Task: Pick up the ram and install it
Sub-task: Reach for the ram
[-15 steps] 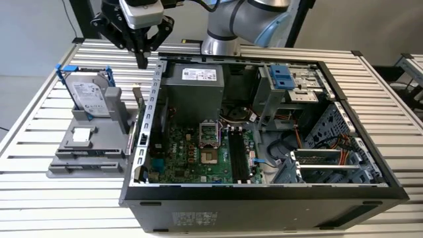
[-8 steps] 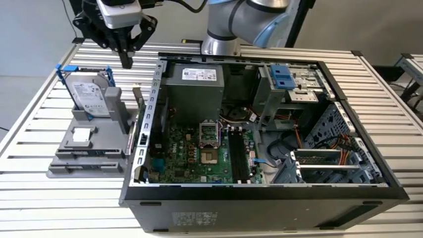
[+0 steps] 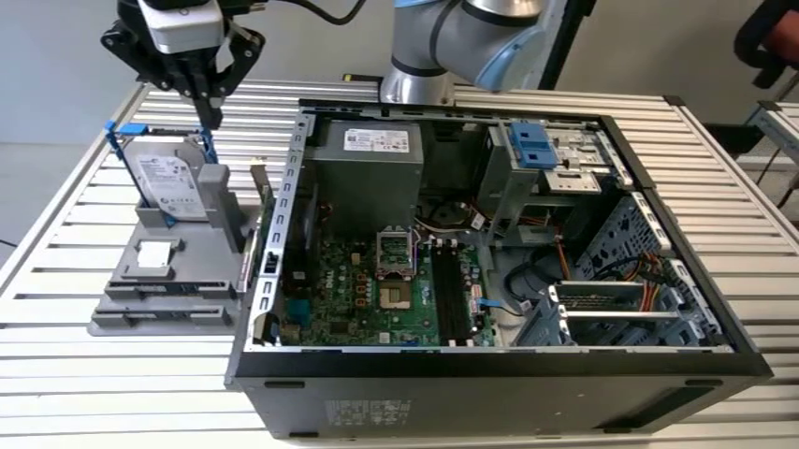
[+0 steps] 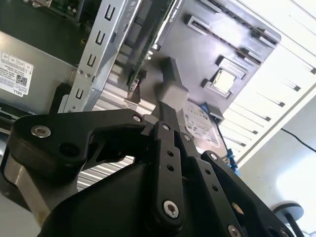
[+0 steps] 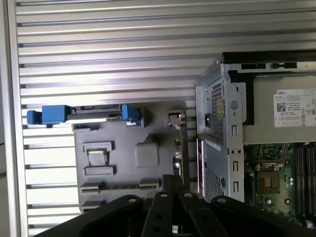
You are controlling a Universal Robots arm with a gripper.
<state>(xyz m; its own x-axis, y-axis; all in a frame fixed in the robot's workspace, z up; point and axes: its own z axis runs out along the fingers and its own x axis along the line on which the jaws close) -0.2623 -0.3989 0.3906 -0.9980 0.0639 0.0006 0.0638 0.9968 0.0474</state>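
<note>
Nearest in the exterior view is the open computer case (image 3: 500, 374). Inside it lies the motherboard (image 3: 362, 281) with its long black memory slots (image 3: 452, 290), which appear unfilled. Just beside the case wall, on the exterior view's left, a gray fixture (image 3: 163, 281) rests on the slatted table (image 3: 75, 374). The ram (image 3: 261, 192) stands on edge in the slotted holders at the fixture's front, not yet picked up; in the first wrist view it is a thin line (image 5: 183, 148). Farther back, a hard drive (image 3: 168, 182) in a blue frame stands upright in the fixture. Above it hangs the gripper (image 3: 212, 117), its fingers drawn together to a point and holding nothing.

The ram sits away from the sheet-metal wall. A descent slightly off could catch the fixture. Drawn-together fingers would strike the strip's top edge, and a skewed pinch could tilt it.

The ram is seen edge-on, so its chips and seated lower edge are hidden. The slot latches are hard to make out. The gripper's linkage leaves its fingertips in sight in both wrist views.
</note>
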